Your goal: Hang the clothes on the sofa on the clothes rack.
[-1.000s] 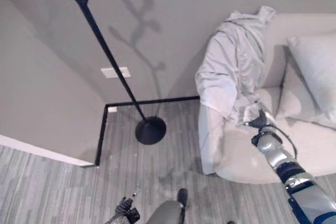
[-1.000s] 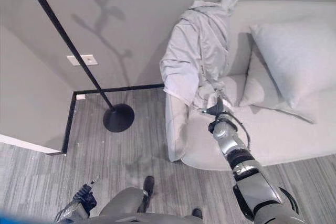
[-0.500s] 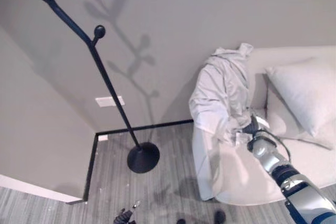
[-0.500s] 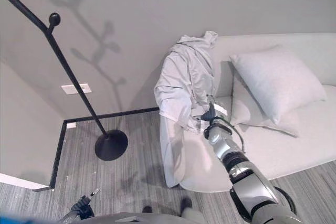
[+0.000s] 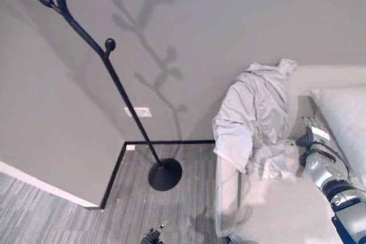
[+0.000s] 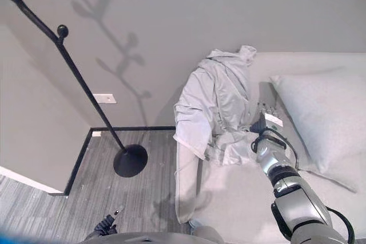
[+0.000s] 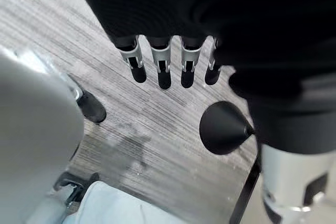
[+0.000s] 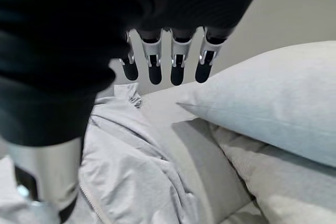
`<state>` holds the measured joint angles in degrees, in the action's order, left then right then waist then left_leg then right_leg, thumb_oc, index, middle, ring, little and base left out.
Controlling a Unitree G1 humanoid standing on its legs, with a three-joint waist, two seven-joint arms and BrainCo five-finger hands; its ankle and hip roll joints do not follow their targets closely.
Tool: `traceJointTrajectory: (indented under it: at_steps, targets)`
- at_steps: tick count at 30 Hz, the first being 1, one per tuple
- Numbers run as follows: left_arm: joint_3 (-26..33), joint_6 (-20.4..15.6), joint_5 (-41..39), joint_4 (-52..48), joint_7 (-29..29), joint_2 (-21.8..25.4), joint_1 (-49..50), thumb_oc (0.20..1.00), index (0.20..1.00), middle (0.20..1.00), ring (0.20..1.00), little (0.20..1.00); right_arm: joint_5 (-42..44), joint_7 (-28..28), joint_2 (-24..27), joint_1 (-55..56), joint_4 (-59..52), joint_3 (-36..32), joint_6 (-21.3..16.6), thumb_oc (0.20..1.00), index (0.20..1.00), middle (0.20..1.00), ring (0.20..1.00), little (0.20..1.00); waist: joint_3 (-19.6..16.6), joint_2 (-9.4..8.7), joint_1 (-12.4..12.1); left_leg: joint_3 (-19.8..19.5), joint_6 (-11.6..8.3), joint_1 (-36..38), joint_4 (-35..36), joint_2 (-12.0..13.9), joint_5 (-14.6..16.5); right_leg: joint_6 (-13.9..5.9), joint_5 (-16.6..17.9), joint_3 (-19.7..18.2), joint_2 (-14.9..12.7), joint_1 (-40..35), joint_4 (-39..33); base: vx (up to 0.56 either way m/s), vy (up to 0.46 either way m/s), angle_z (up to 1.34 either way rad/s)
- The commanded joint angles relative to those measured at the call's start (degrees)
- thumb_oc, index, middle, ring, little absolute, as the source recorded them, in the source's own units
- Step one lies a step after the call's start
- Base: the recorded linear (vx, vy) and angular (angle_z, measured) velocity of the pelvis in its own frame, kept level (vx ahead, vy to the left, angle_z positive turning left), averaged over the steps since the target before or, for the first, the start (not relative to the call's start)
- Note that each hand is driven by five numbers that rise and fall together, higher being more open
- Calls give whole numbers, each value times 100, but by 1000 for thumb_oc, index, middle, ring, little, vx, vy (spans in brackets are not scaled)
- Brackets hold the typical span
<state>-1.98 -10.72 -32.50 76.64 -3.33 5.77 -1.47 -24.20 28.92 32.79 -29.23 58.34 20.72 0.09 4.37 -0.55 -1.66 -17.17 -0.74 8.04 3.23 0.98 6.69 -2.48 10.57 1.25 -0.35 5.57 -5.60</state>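
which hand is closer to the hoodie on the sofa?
Right. The right hand is beside the hoodie on the sofa; the left hand hangs low over the floor.

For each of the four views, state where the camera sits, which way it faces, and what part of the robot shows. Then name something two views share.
Left eye view: on the head, looking down at the clothes rack and sofa; right hand by the grey garment.
Right eye view: beside it, same scene; left hand low.
Left wrist view: along the open left hand toward the floor.
Right wrist view: along the open right hand toward the pillow.
Shared: garment and pillow in the eye views and right wrist view.
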Motion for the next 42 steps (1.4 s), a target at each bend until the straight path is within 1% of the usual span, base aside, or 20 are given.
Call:
traceJointTrajectory:
  at_steps: [1,3,5,7,12,15,16,19,20,26,30,34,36,37,38,41,42]
  targets:
    - [-67,-108,142,98,5,419,-54,1000,1000,1000,1000,1000,366,173,-116,-124,216,158,-393,1000,1000,1000,1000,1000,-279,-385,-136,-25,-91,326,85,12,38,-295,-453,-21,-85,335,832,71,-56,23]
    - [-74,-116,124,91,2,437,-64,1000,1000,1000,1000,1000,502,153,-212,-140,419,220,-456,1000,1000,1000,1000,1000,-292,-373,-163,-64,-121,323,140,49,-18,-279,-499,32,-73,348,861,72,-47,18]
    - [-63,-113,91,91,9,471,-60,1000,1000,1000,1000,1000,613,18,-340,-188,702,346,-489,1000,1000,1000,1000,1000,-299,-365,-212,-83,-150,287,157,79,-74,-267,-524,64,-73,349,859,56,-29,15]
    - [-99,-123,42,69,22,509,-26,1000,1000,1000,1000,1000,726,-22,-501,-302,997,476,-521,1000,1000,1000,1000,1000,-268,-336,-302,-126,-181,189,169,83,-130,-258,-543,112,-90,377,858,53,-19,5]
    - [-9,-119,-92,127,-6,576,-11,1000,1000,1000,1000,1000,800,-74,-762,-472,1378,642,-497,1000,1000,1000,1000,1000,-224,-293,-424,-218,-206,78,177,70,-183,-252,-555,183,-138,416,863,19,5,2]
    - [87,-133,-250,112,-59,650,-39,1000,1000,1000,1000,1000,974,-92,-949,-596,1700,626,-436,1000,1000,1000,1000,1000,-193,-235,-549,-307,-220,-24,177,46,-171,-250,-581,283,-205,471,916,31,19,16]
    - [88,-132,-251,113,-59,652,-40,1000,1000,1000,1000,1000,975,-91,-951,-599,1704,627,-438,1000,1000,1000,1000,1000,-194,-236,-545,-309,-220,-27,177,46,-171,-250,-582,285,-206,474,917,22,24,32]
    - [145,-162,-497,32,-130,722,-121,1000,1000,1000,1000,1000,1452,-66,-1142,-789,1851,441,-415,1000,1000,1000,1000,1000,-116,-162,-674,-370,-219,-190,177,41,-211,-256,-584,355,-257,586,924,22,28,24]
    - [145,-162,-497,32,-130,722,-122,1000,1000,1000,1000,1000,1453,-66,-1142,-790,1852,441,-415,1000,1000,1000,1000,1000,-118,-163,-673,-371,-220,-194,177,41,-212,-256,-584,355,-258,590,925,-14,22,9]
    - [-185,-184,-630,-156,-83,683,-297,1000,1000,1000,1000,1000,1778,5,-1205,-1103,2027,397,-361,1000,1000,1000,1000,1000,83,-9,-786,-449,-238,-563,177,17,-323,-251,-578,449,-354,866,911,-18,29,16]
    - [-337,-147,-652,-176,-34,614,-330,1000,1000,1000,1000,1000,1720,-59,-1271,-1133,2141,510,-293,1000,1000,1000,1000,1000,125,43,-793,-469,-237,-657,177,-11,-377,-244,-552,464,-384,902,866,6,23,14]
    - [-353,-122,-661,-184,3,595,-313,1000,1000,1000,1000,1000,1641,-118,-1345,-1131,2173,601,-261,1000,1000,1000,1000,1000,112,49,-796,-465,-237,-672,177,-20,-374,-245,-534,464,-383,883,818,17,26,7]
    - [-300,-103,-715,-101,-7,595,-338,1000,1000,1000,1000,1000,1549,-119,-1476,-1117,2166,664,-219,1000,1000,1000,1000,1000,100,44,-768,-440,-236,-682,177,-28,-360,-257,-482,421,-378,911,783,8,55,-2]
    - [-347,-112,-721,-115,-23,587,-408,1000,1000,1000,1000,1000,1510,-107,-1500,-1139,2142,698,-205,1000,1000,1000,1000,1000,121,40,-727,-414,-235,-702,177,-28,-348,-260,-466,394,-381,944,778,-55,63,-4]
    - [-508,-163,-731,-173,-88,585,-594,1000,1000,1000,1000,1000,1452,-64,-1597,-1251,2081,801,-179,1000,1000,1000,1000,1000,184,19,-636,-352,-230,-753,177,-25,-330,-264,-424,331,-373,1032,766,-120,73,-7]
    - [-1166,-272,-573,-490,-263,551,-1238,1000,1000,1000,1000,1000,1362,36,-1930,-1716,2026,1091,-105,1000,1000,1000,1000,1000,404,-113,-402,-84,-184,-970,177,-30,-277,-273,-252,63,-303,1379,684,-131,67,-20]
    - [-1166,-272,-573,-490,-263,551,-1238,1000,1000,1000,1000,1000,1362,36,-1930,-1716,2026,1091,-105,1000,1000,1000,1000,1000,403,-114,-403,-83,-184,-970,177,-30,-277,-273,-252,62,-302,1380,685,-83,46,-40]
